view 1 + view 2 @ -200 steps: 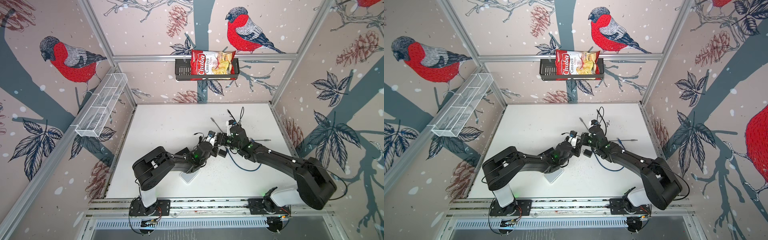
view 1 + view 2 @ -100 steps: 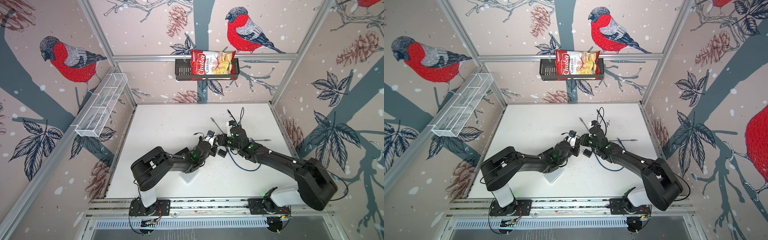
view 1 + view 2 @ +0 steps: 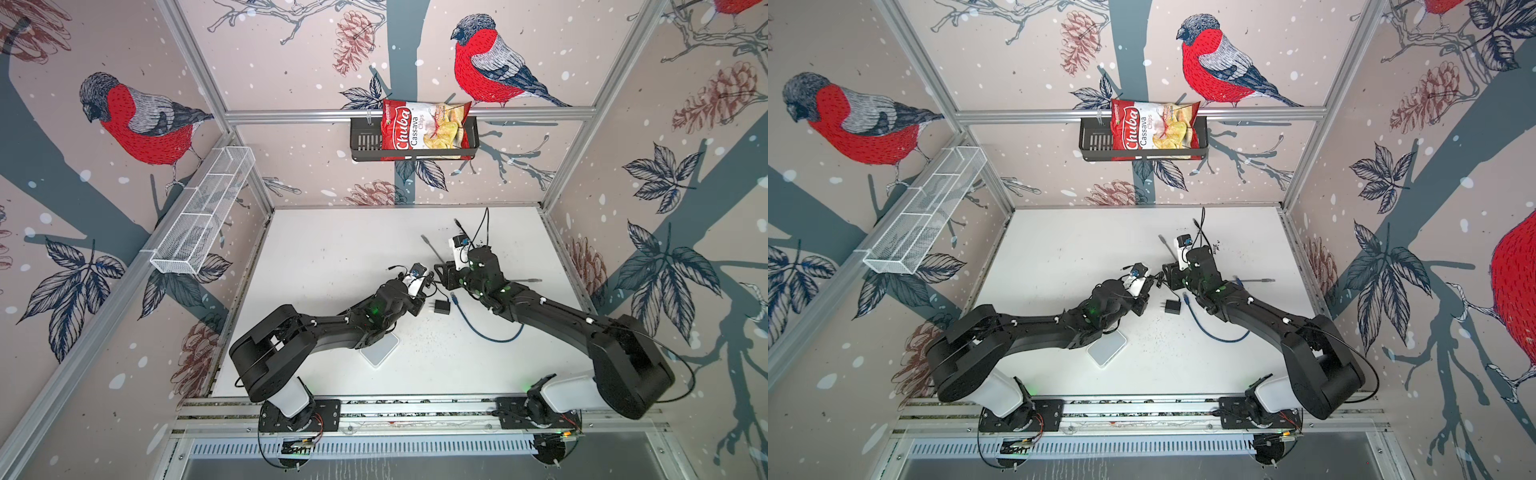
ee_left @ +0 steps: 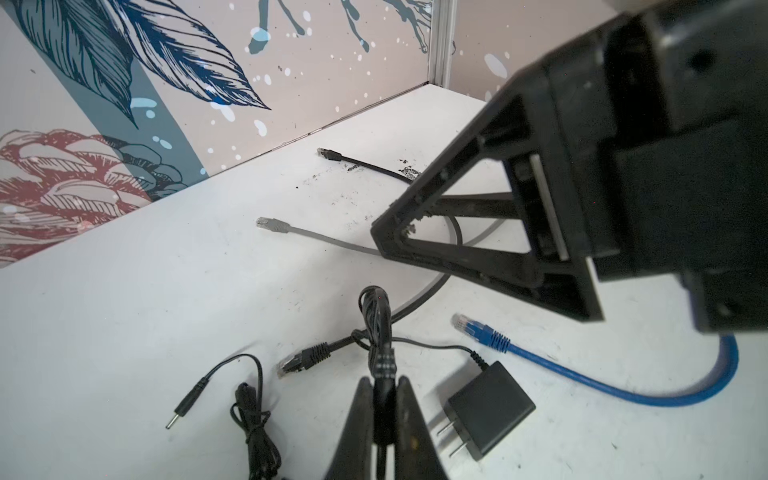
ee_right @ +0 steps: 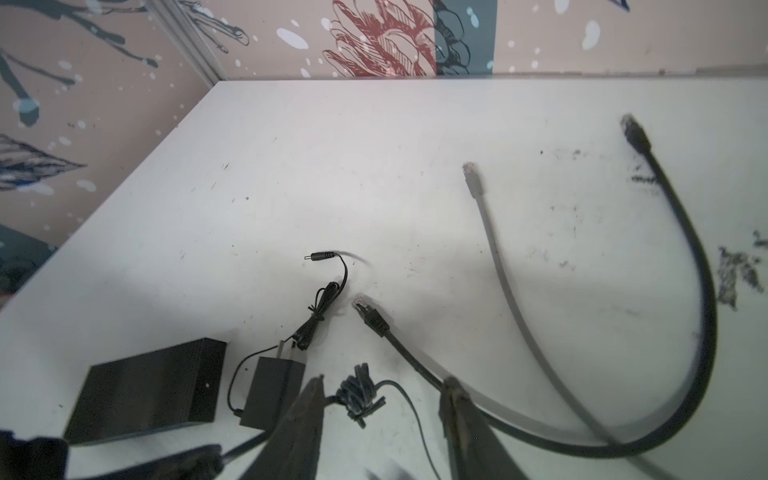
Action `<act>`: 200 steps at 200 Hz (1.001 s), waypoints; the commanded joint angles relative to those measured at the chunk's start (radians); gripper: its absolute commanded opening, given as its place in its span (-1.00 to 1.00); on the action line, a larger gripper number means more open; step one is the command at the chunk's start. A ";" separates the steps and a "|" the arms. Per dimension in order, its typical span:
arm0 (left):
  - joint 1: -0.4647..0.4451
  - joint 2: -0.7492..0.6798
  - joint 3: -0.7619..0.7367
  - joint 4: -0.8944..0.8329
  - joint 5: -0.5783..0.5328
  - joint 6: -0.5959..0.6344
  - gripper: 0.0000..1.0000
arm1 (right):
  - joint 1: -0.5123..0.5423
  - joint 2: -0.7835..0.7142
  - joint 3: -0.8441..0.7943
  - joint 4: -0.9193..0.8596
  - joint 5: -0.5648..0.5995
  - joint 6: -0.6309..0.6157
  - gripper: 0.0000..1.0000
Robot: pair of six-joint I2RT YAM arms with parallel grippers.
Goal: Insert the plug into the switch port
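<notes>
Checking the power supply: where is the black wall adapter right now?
In both top views the black wall adapter lies on the white table near its middle, just left of the blue cable's plug, beyond the white switch box.

Bright, even light, soft shadows; wrist views warp at edges; right claw looks blurred.

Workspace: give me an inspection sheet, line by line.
Surface: white tabletop, scuffed with black marks.
Job's things: flat white switch box partly under left arm; black barrel plug lying loose, not inserted.
Clutter: black two-prong power adapter.
Grippers: left gripper shut on bundled black adapter cord; right gripper open.
Cables: blue network cable, grey network cable, black network cable, lying on the table.
Surroundings: red chips bag in black wall basket; white wire basket.
</notes>
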 commanded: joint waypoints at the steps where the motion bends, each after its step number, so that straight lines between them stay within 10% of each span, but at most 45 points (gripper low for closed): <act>1: 0.009 -0.028 -0.017 -0.066 0.073 0.063 -0.76 | -0.006 -0.016 -0.026 0.160 -0.056 -0.224 0.01; 122: 0.021 -0.111 -0.116 -0.110 0.098 0.216 -0.62 | -0.089 -0.015 -0.212 0.446 -0.338 -0.533 0.02; 200: 0.026 -0.021 0.012 -0.365 0.102 -0.015 -0.41 | -0.094 0.046 0.014 0.150 -0.259 -0.250 -0.09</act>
